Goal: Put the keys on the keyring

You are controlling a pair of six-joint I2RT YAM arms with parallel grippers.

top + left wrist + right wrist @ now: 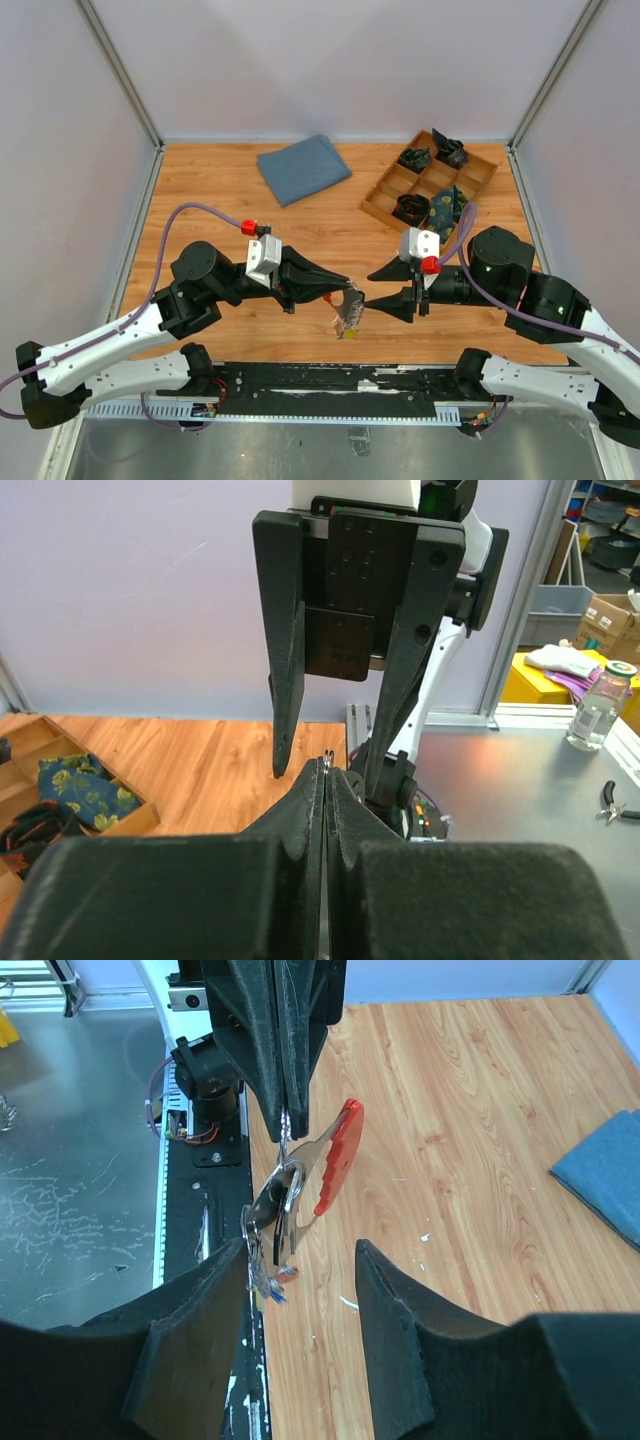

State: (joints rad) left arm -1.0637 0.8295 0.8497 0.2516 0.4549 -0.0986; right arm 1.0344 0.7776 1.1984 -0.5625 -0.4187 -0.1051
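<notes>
The keys (pixel 270 1225) hang in a bunch above the table (pixel 330 225), near its front edge. The red keyring (pixel 335 1160) slants up just beside them. Both dangle from the left gripper (pixel 285 1110), whose jaws are pressed fully together, seemingly on the keyring's top end. The right gripper (pixel 300 1255) faces them closely, its jaws about half open and holding nothing.

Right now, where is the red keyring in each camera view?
Top external: keyring at centre, a red sliver by the left gripper tip, beside the keys.
Left wrist: not visible; hidden by the shut fingers.
Right wrist: upper centre, hanging from the left gripper.
Shared landmark: the left gripper's tip.
</notes>
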